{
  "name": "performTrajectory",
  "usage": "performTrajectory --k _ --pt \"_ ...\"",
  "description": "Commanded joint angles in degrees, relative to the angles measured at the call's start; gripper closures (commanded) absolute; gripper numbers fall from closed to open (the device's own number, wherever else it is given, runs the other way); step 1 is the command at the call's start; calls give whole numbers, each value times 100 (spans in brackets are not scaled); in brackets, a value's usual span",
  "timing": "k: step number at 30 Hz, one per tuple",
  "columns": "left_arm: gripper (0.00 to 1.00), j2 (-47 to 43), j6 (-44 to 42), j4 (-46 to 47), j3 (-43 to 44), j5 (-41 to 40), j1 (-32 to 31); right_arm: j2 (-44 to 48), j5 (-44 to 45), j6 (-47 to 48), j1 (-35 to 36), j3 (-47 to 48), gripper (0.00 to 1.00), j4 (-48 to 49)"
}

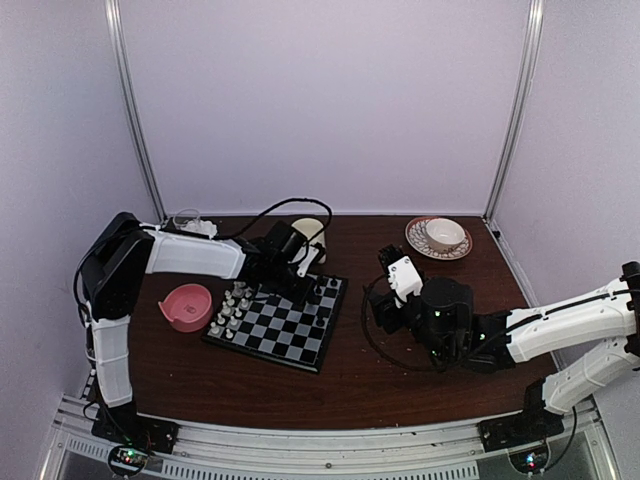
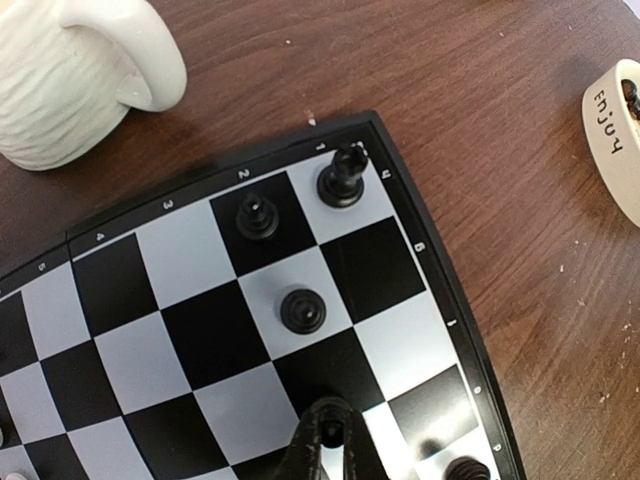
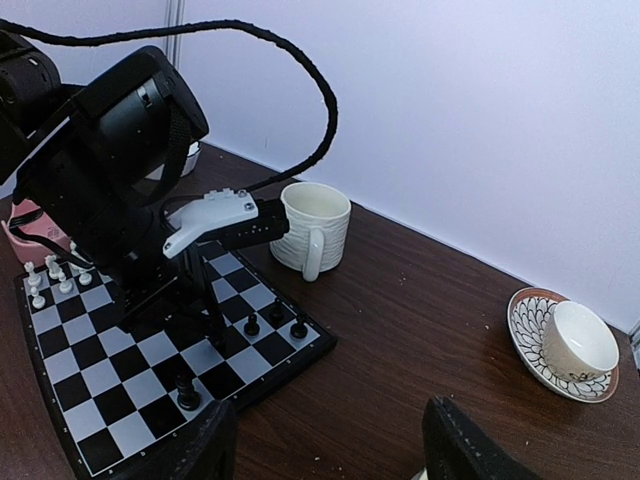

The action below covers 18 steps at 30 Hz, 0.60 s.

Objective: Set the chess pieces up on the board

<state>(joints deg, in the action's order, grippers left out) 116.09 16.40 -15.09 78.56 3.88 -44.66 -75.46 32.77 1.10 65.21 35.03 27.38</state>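
The board (image 1: 290, 335) lies left of the table's middle. White chess pieces (image 1: 232, 305) stand in rows at its left end. Black pieces stand at its far right corner (image 2: 341, 176), (image 2: 256, 213), (image 2: 302, 309), and another by the right rim (image 2: 466, 471). My left gripper (image 2: 331, 432) is low over the board near that corner, shut on a small black piece; it also shows in the top view (image 1: 303, 290) and the right wrist view (image 3: 215, 338). My right gripper (image 3: 325, 450) is open and empty above bare table, right of the board (image 3: 150, 370).
A white ribbed mug (image 1: 310, 235) stands behind the board. A pink bowl (image 1: 187, 306) sits to its left, a clear glass dish (image 1: 190, 222) at the back left. A patterned saucer with a cup (image 1: 438, 238) is at the back right. A white "Enjoy" bowl (image 2: 612, 125) sits right of the board.
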Motion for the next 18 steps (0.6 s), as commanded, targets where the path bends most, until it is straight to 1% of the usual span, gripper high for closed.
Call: performTrajectory --k 1,9,18 --pt "96 150 -78 18 225 34 28 -12 -69 -66 -34 136 34 -39" --pt "96 240 -93 -27 305 37 33 9 -102 -75 -35 137 34 -57" --pt "94 272 -111 -53 334 36 30 -8 -104 -84 -34 136 34 -53"
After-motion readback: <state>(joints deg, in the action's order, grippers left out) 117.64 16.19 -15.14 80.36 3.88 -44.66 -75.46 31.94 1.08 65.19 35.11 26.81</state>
